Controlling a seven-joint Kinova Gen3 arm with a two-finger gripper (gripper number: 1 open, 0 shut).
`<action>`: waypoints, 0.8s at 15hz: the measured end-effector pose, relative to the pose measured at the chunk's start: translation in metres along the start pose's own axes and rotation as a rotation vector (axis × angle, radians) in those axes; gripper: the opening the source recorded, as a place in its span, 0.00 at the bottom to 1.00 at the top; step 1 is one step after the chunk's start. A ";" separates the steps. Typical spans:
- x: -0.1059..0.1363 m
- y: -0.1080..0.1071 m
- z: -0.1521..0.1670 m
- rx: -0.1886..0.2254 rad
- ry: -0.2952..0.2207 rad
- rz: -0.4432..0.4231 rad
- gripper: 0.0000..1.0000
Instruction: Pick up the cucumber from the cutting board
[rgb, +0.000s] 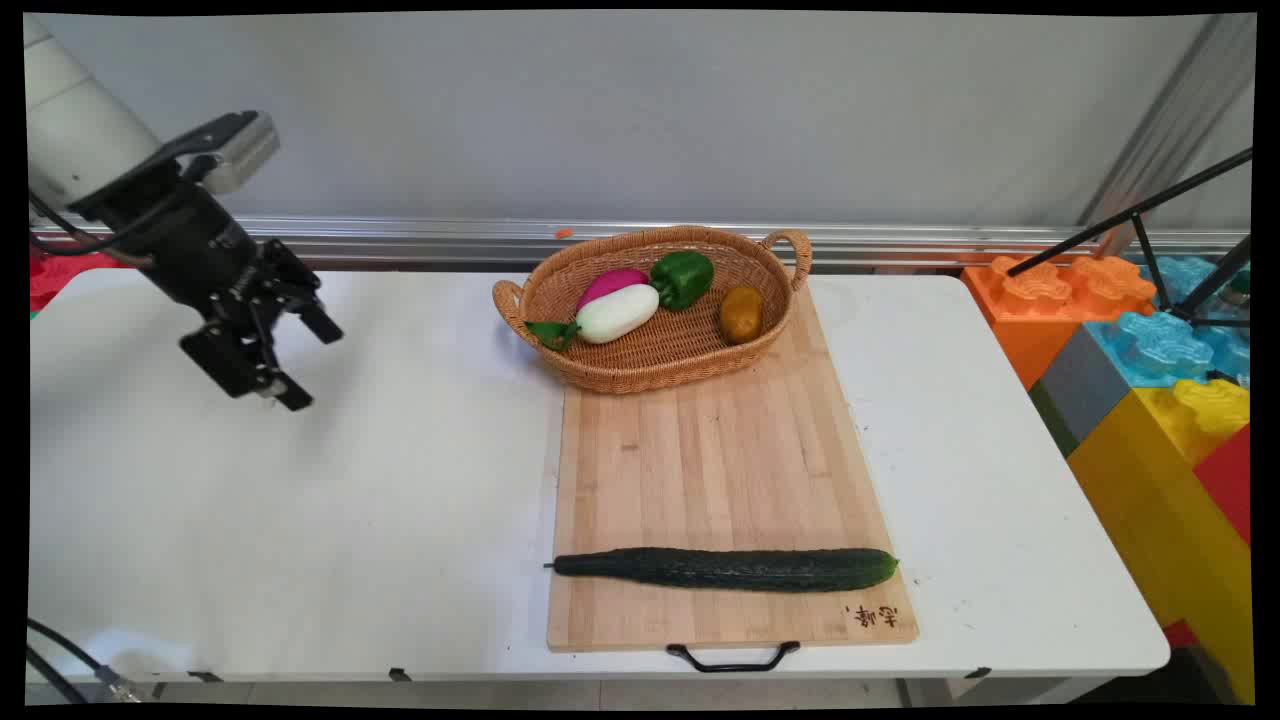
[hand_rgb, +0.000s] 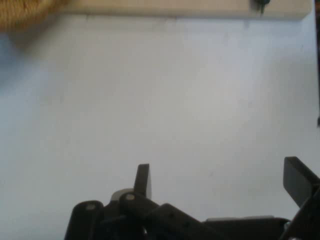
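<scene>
My black gripper (rgb: 310, 365) hangs open above the bare left part of the white table (rgb: 300, 520), holding nothing. In the hand view its two fingers (hand_rgb: 143, 180) stand wide apart over white tabletop (hand_rgb: 165, 90). A wooden cutting board (rgb: 725, 470) lies well to the gripper's right. Across the board's near end lies a long dark green cucumber (rgb: 725, 568). A wicker basket (rgb: 770, 340) sits on the board's far end, holding a white and pink radish (rgb: 617, 312), a green pepper (rgb: 683, 277) and a brown potato (rgb: 741, 313).
Large orange, blue, yellow and red toy blocks (rgb: 1150, 390) stand off the table's right side, with a black tripod (rgb: 1170, 260) over them. An aluminium rail (rgb: 400, 240) runs along the wall. The board's edge (hand_rgb: 190, 7) and basket rim (hand_rgb: 20, 12) show at the hand view's top.
</scene>
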 end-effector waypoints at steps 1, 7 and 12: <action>0.006 0.003 0.005 -0.005 0.020 0.006 1.00; 0.082 0.028 0.040 -0.009 0.142 0.075 1.00; 0.145 0.058 0.077 0.000 0.173 0.117 1.00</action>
